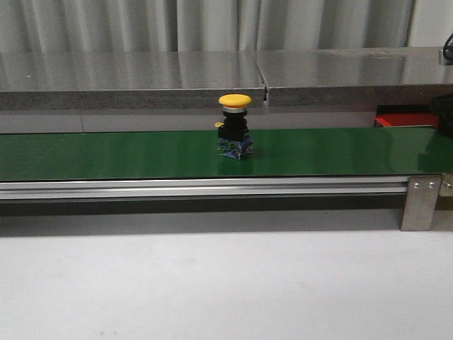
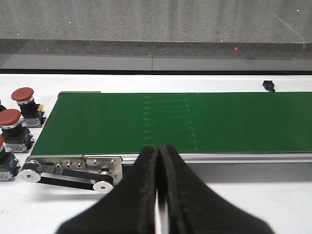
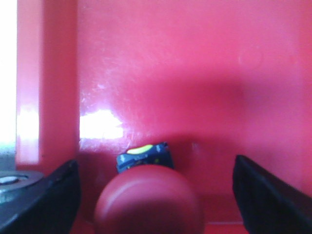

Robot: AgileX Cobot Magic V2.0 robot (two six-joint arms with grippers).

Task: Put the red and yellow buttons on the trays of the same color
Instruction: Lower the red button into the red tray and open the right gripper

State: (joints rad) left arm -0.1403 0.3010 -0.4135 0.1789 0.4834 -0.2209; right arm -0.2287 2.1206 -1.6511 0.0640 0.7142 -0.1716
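A: Entry. Right claw (image 3: 156, 195) stood with its fingers (image 3: 53, 200) spread wide, gripping nothing. A red button (image 3: 148, 200) lay between them on the floor of the red tray (image 3: 195, 73), cap toward the wrist camera, blue base (image 3: 145, 156) beyond it. No finger touched it, as far as the view showed.

B: So the red drop was done?

A: Judged so; the button sat in the matching tray and the claw was released. In the front view only a corner of that tray (image 1: 405, 120) showed, far right, behind the green belt (image 1: 106, 156).

B: And the left side?

A: Left claw (image 2: 157, 195) was clenched, fingertips pressed together, empty. It hung over the white surface (image 2: 243, 204) just before the belt's near rail. Three more red buttons (image 2: 23, 95) stood on the surface off the belt's end.

B: What came up next?

A: A yellow button (image 1: 234, 127) stood upright on the belt, mid-frame in the front view. No yellow tray was visible in any view. The next move, in my judgement, called for the right claw to lift clear of the tray, then for one arm to grasp the yellow button at its dark body.
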